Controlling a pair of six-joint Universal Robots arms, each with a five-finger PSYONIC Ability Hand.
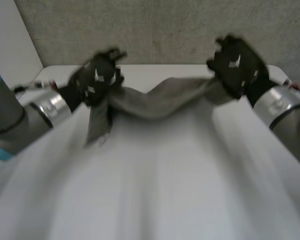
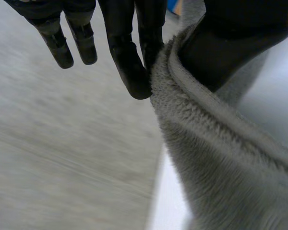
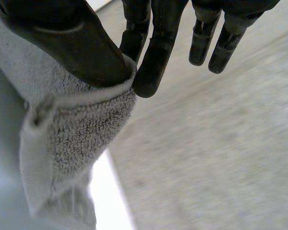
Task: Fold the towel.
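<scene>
Currently, both of my hands carry the towel (image 1: pixel 160 102) over the far part of the tabletop (image 1: pixel 155 190).

My left hand (image 1: pixel 97 80) pinches one end. In the left wrist view the thumb presses the plush edge against one finger, and the remaining fingers (image 2: pixel 57 43) are straight and free. My right hand (image 1: pixel 237 65) pinches the opposite end the same way: a hemmed corner is bunched between thumb and finger, and the other fingers extend clear of the cloth.

The towel's long axis runs hand to hand, across my front. The cloth sags in the middle between the two grips, and a short tail hangs below the left hand. I cannot tell whether the sag touches the tabletop.

Governing relation, as I judge it: the two hands sit roughly level and equally far out, so neither is nearer to the cloth's middle. The fold therefore depends on moving both ends together, keeping that axis crosswise.
</scene>
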